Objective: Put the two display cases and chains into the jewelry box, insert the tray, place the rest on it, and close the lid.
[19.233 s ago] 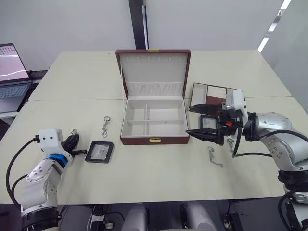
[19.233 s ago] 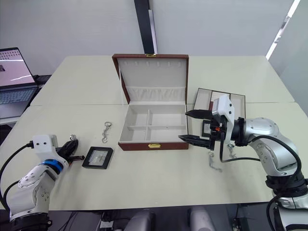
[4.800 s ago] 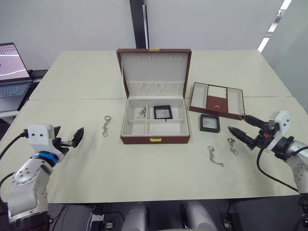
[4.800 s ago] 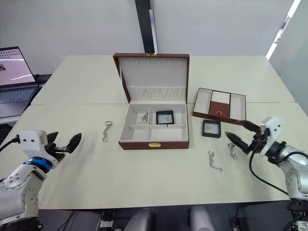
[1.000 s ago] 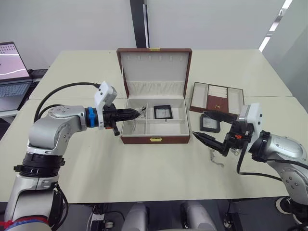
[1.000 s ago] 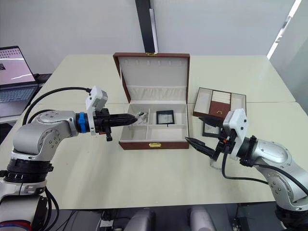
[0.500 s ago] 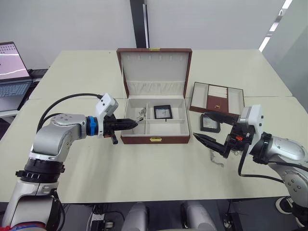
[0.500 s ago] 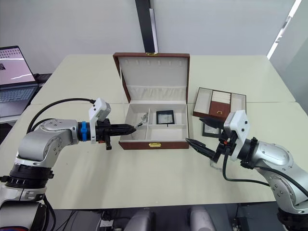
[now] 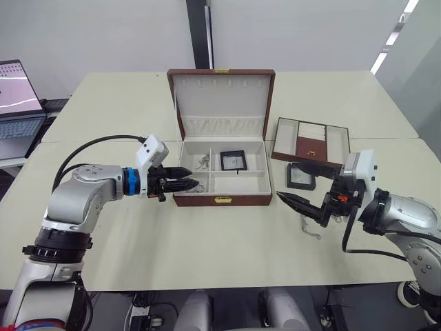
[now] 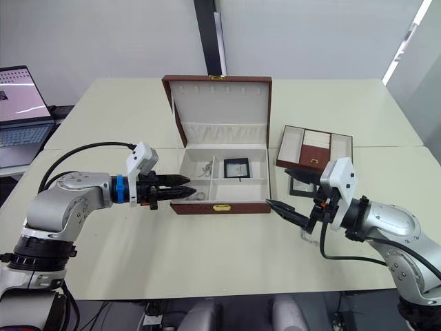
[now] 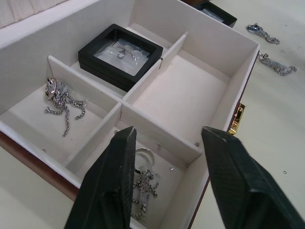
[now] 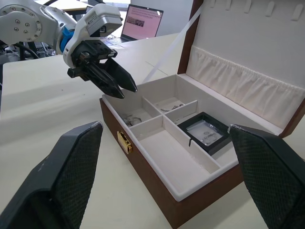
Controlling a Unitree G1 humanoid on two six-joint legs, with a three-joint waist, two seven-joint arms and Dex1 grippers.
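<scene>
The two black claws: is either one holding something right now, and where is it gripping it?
Nothing is held. The left gripper is open above a chain lying in the jewelry box; the right gripper is open over the table.

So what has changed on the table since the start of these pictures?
One display case and two chains went from the table into the jewelry box. The left claw has just opened, dropping the second chain into the near-left compartment. The right claw, open, has moved in beside the other display case. That case, two chains and the tray lie where they were.
</scene>
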